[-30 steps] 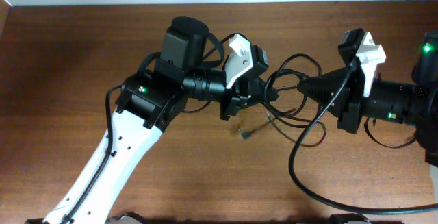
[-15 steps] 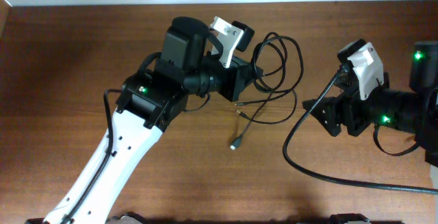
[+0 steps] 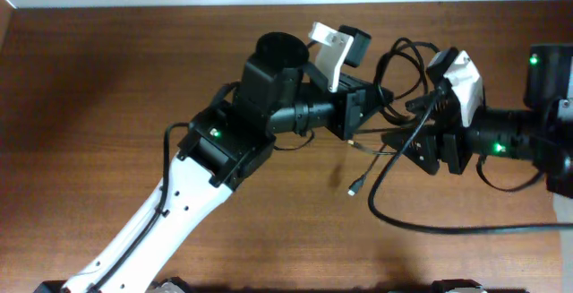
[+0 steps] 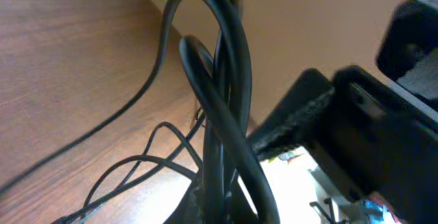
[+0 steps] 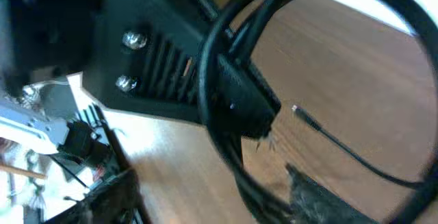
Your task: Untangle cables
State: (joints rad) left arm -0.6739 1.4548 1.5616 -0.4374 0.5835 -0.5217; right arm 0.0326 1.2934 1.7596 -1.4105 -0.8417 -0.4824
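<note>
- Worktop [image 3: 89, 105] of brown wood spans the overhead view.
- White-and-black left arm [image 3: 215, 141] reaches from the lower left toward the centre.
- Left fingers [image 3: 363, 112] are closed on the cables [image 4: 238, 59], and the black loops rise from them, off the wood, right of centre between the two arms.
- A small plug [image 3: 354, 186] ends a thin lead running out of the bundle toward the near edge.
- Right fingers [image 3: 412, 142] point left, just beside the loops; they are open.

Smooth, glossy black plastic coats the cables [image 4: 229, 25]; the table [image 3: 89, 105] is matt wood.
</note>
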